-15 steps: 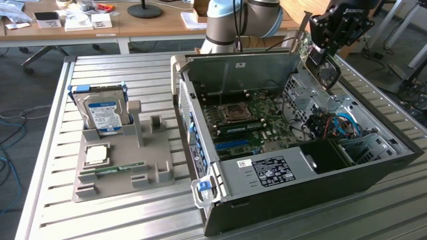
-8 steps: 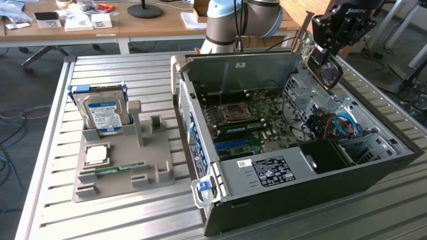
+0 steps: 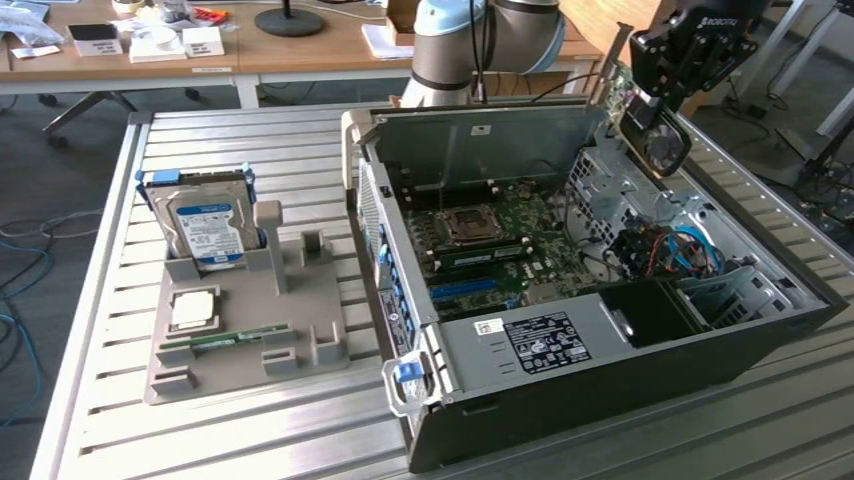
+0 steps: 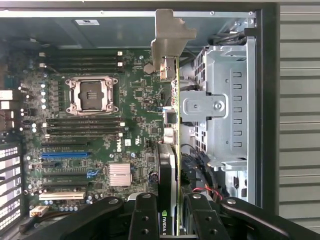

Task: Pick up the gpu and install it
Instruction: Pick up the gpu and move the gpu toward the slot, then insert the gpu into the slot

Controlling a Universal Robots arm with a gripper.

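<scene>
While my gripper (image 4: 171,212) is clamped on the graphics card (image 4: 173,150), held edge-on above the open computer case (image 3: 747,335), I judge it stiff, light but fragile. Gripping the fan end, away from the bracket (image 4: 170,35), seems right.

Slatted metal desk (image 3: 200,430) up front. Wooden desk (image 3: 307,55) behind: small boxes (image 3: 154,42), black lamp base (image 3: 290,20). Grey floor (image 3: 40,190), loose cables (image 3: 27,235) at exterior view's left.
</scene>
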